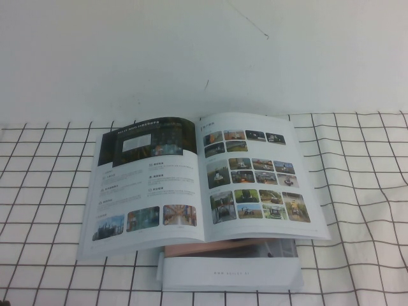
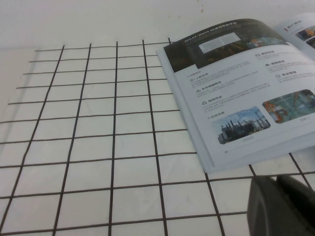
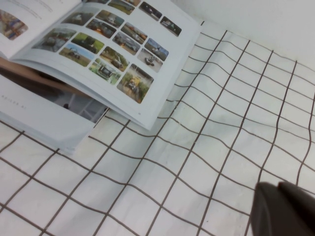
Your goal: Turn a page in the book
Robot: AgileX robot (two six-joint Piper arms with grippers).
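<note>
1. Glossy white pages mark the book [image 1: 204,182], which lies open in the middle of the high view, its spine running up and down the frame; the grid of small photos fills the right-hand page [image 1: 255,175].
2. Neither arm shows in the high view. The left gripper [image 2: 283,206] appears only as a dark shape at the lower right of the left wrist view, closed on nothing. The right gripper [image 3: 285,209] is a dark shape at the lower right of the right wrist view, closed on nothing.
3. Judged from this, the turn has not yet begun: both grippers stand apart from the book.
4. The next move likely calls for a gripper to reach the right-hand page's free edge, which hangs slightly off the cloth, and sweep it over the spine.
5. A booklet with a photo and a white band on its cover lies under the book's near edge, at the lower centre of the high view, tilting it.
6. The checked tablecloth [image 1: 363,210] is wrinkled near the page's lower right corner; otherwise nothing blocks the approach.
</note>
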